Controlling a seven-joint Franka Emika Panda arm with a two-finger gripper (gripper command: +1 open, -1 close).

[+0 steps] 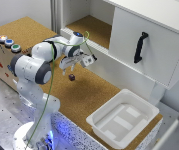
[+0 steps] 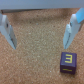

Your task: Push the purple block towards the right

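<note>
Cork tabletop (image 1: pixel 89 95), white cabinet (image 1: pixel 149 45) w/ black handle (image 1: pixel 140 47) behind, white tray (image 1: pixel 123 119) near front edge. Gripper (image 1: pixel 69 70) spread wide, holding nothing. Purple block (image 2: pixel 67 60) on cork just beside one fingertip (image 2: pixel 66 44), contact unclear.

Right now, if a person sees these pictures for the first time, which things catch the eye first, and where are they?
The white arm stands out first, reaching over the cork surface with its tool open just above the tiny purple block. Next is the white tray at the cork's end, toward the exterior view's right. In the wrist view the block shows a yellow mark on its face.
</note>
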